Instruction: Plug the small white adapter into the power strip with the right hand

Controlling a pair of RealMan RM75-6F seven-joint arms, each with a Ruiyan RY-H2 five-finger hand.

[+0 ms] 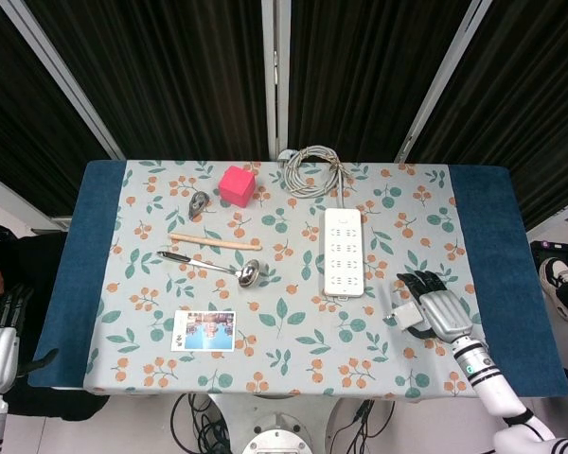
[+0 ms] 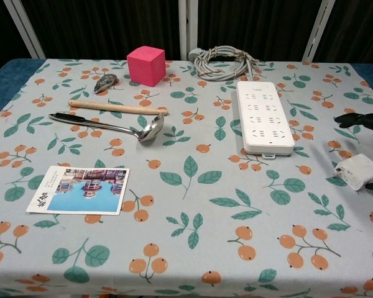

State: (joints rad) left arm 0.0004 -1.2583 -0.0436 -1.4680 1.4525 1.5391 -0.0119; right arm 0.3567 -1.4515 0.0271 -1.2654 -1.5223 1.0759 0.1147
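While your right hand [image 1: 437, 307] is low beside the small white adapter [image 2: 359, 171], its fingers [image 1: 418, 283] are spreading open and gripping nothing yet. You're reaching in for the grasp; the adapter is lying between them and the thumb on the desk [image 1: 293, 331]. Next, close around it, then carry it beyond your fingertips to the power strip [image 1: 344, 252].

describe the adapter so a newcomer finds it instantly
Start at the white power strip right of the table's centre. Just off its near-right corner lies the adapter, between the right hand's thumb and fingers. It's a small white block, the only other white item there.
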